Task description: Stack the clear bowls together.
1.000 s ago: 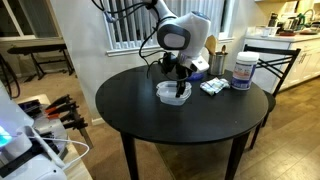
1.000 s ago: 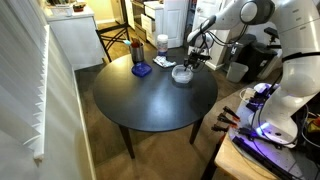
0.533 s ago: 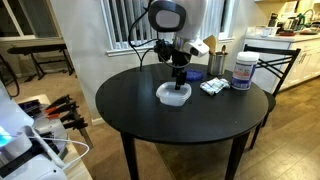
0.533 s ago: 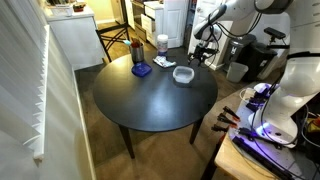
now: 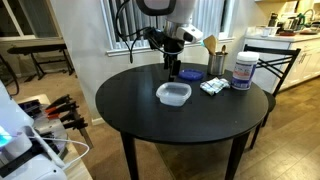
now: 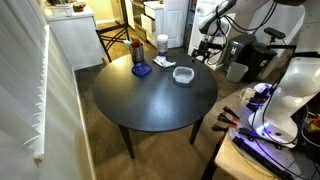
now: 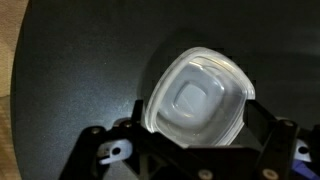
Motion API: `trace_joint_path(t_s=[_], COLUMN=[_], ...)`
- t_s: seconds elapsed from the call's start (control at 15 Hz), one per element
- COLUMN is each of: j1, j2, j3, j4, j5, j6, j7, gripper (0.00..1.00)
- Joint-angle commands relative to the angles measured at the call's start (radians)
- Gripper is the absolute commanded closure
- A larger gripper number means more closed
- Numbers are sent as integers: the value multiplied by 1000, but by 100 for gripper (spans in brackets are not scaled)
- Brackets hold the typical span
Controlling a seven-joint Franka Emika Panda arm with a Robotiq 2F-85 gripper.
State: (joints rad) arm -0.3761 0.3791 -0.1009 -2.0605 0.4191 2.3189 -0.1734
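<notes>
The clear bowls sit on the round black table near its middle. They look like one nested stack, and I cannot tell the two apart. They also show in an exterior view and sit in the middle of the wrist view. My gripper hangs above and slightly behind them, open and empty, clear of the rims. In the wrist view its fingers stand apart on either side of the bowls below.
Behind the bowls lie a flat dark blue lid-like piece, a small packet, a white jar with a blue label and a dark cup. A chair stands beside the table. A bench with tools is close by.
My gripper has let go of the bowls and risen up and sideways from them. The bowls stay on the table where they were.
</notes>
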Motion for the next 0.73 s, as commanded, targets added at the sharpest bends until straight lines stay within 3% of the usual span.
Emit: trace_joint_path(t_s=[0.0,0.13,0.67], j1=[27,27,36], j2=[-70,-25,-39], j3=[-15,-16,-19], j4=[-75,-25,-39], j5=[-19,2,1], j6=[17,-2,-1], j7=[-29,-4,-3], gripper=[0,0,0])
